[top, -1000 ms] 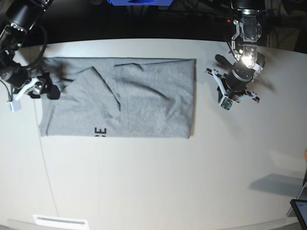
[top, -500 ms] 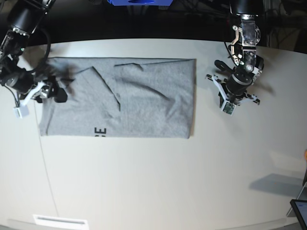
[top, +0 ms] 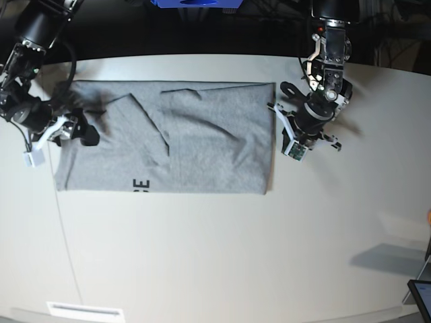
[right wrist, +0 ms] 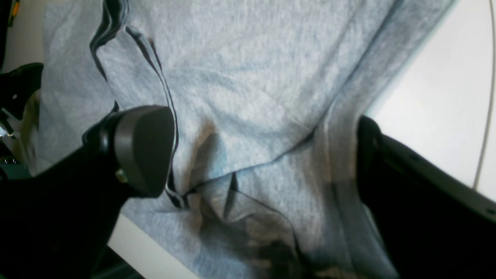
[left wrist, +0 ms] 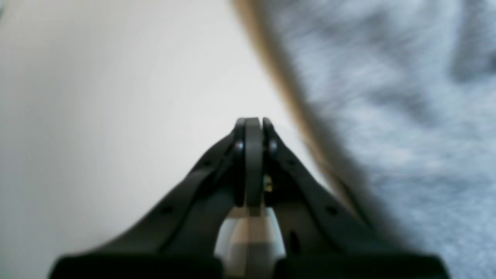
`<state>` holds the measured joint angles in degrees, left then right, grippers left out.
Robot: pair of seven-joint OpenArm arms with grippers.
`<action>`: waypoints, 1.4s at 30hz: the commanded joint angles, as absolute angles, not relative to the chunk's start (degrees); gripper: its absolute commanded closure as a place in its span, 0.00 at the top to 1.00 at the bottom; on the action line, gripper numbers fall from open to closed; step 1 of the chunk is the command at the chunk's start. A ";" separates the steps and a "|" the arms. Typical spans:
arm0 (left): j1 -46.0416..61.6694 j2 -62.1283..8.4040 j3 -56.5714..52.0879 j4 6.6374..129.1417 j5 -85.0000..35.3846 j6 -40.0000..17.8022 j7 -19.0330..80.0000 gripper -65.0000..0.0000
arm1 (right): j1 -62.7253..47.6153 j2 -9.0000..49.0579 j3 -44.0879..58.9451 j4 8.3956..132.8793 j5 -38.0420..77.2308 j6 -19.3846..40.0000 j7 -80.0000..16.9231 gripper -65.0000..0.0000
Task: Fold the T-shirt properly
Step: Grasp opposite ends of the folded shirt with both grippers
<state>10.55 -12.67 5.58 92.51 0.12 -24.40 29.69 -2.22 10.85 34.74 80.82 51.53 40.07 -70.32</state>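
Observation:
The grey T-shirt (top: 202, 138) lies folded into a flat rectangle on the white table (top: 215, 256), with black letters (top: 141, 184) showing at its near edge. My left gripper (top: 303, 126) is shut and empty, just off the shirt's right edge. In the left wrist view its fingertips (left wrist: 254, 126) press together over bare table, with the T-shirt (left wrist: 387, 100) blurred beside them. My right gripper (top: 77, 124) stands open over the shirt's left end. In the right wrist view its fingers (right wrist: 143, 147) straddle creased folds of the T-shirt (right wrist: 248, 97), holding nothing.
A blue object (top: 195, 3) sits beyond the table's dark back edge. A dark screen corner (top: 421, 296) shows at the bottom right. A white label (top: 84, 311) lies at the front left, and a thin cable (top: 64, 222) runs down the table's left side.
The left arm has moved left, close to the shirt's right edge. The right gripper has barely moved and still hangs over the shirt's left end. The left gripper has shut fully; the right one stays open.

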 commanded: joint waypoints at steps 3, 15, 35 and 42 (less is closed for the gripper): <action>10.95 -12.09 5.32 92.44 1.45 -25.80 32.40 0.00 | -2.07 11.38 34.77 81.27 51.47 40.00 -70.81 0.90; 9.98 -12.18 5.32 92.44 1.45 -25.80 32.40 0.00 | -2.15 10.42 33.45 81.27 51.47 40.00 -70.99 0.75; 9.80 -11.74 5.85 92.35 1.01 -25.80 32.40 0.01 | -0.84 10.59 31.96 81.19 51.47 40.00 -70.64 0.00; 9.80 -11.74 5.93 92.35 0.92 -25.80 33.63 0.01 | -0.48 10.86 31.78 81.63 51.47 40.00 -70.64 0.00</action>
<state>9.63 -11.60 5.69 92.36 0.10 -25.02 30.52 -1.32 9.93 31.77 80.42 50.00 39.83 -71.50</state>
